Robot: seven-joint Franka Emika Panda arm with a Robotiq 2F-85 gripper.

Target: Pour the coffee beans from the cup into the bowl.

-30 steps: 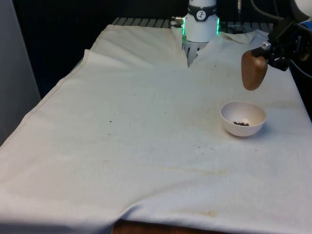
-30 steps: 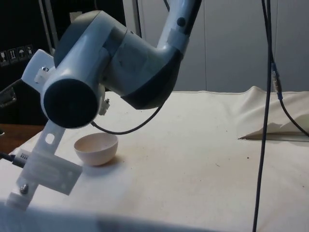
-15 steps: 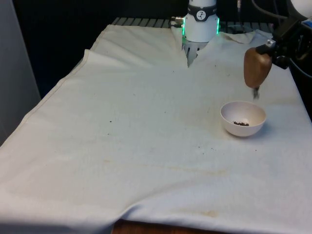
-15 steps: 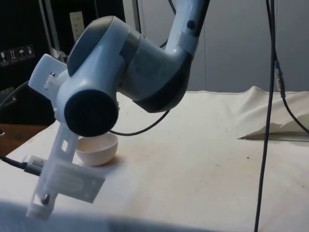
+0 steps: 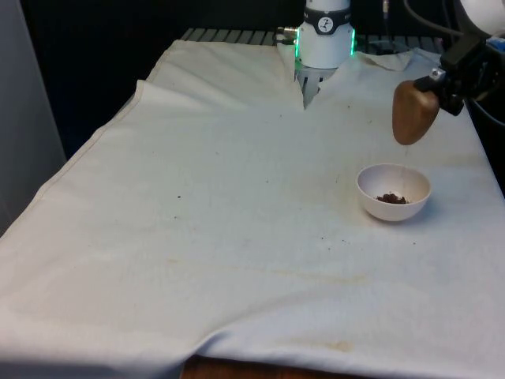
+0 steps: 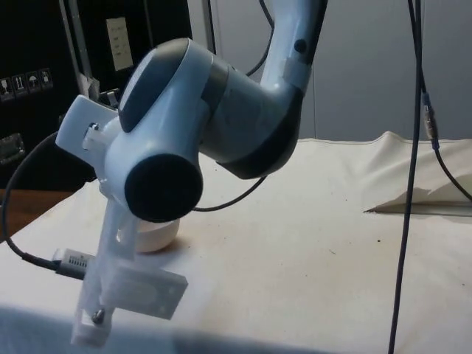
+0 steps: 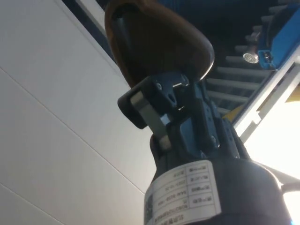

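We saw the gripper (image 5: pixel 439 79) at the upper right of the front view, clamped on the rim of a brown cup (image 5: pixel 413 112). The cup was tipped over, its rounded body hanging down toward the table and its mouth turned away from the camera. It hung in the air above the white bowl (image 5: pixel 394 192), well clear of the rim and slightly toward the far side of it. A thin, faint streak ran from the cup's lower end down into the bowl. Inside the bowl lay a small dark heap of coffee beans (image 5: pixel 391 198), resting on the bottom.

The bowl stood on the white cloth (image 5: pixel 237 237) in the right half of the front view, about midway down the frame. A few dark specks dotted the cloth near the centre and left of centre.

In the side view, the arm (image 6: pixel 214 125) took up the left and centre of the frame, and we made out part of the bowl (image 6: pixel 158 234) just behind and below it, at the lower left.

In the wrist view, the cup (image 7: pixel 154 42) sat in the upper middle of the frame, and one black finger (image 7: pixel 161 110) pressed against its wall just below.
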